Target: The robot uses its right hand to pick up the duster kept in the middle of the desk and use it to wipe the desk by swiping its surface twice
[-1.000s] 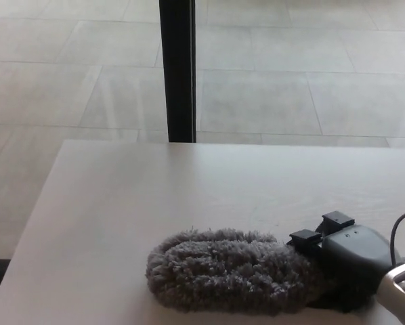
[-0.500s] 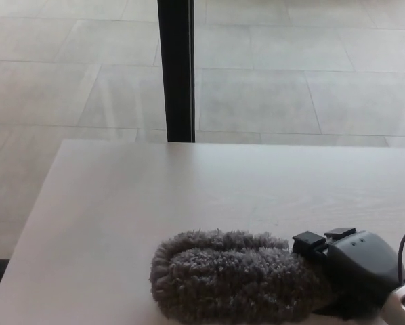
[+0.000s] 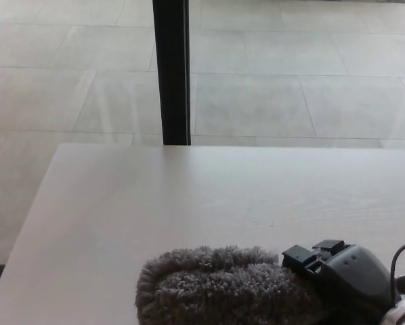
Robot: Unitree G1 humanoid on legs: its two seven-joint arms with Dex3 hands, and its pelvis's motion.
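- Gripping the grey duster point(image 3: 223, 288), the right hand point(image 3: 348, 281) sits at the desk's point(image 3: 155, 203) near edge, right of centre.
- Dragging nearer risks sweeping the duster off that edge.

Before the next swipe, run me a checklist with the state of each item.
1. Right hand closed on the duster: ok, fingers wrapped over its right end.
2. Duster lying on the desk: ok, though its lower edge is cut off by the frame.
3. Desk ahead and to the left free of things: ok, only bare surface shows.
4. Room before the desk's left edge: ok, bare surface lies between the duster and that edge.
5. Left hand out of the way: cannot tell, it is not in view.
6. Cable by the right wrist free of the duster: ok, it arcs apart.
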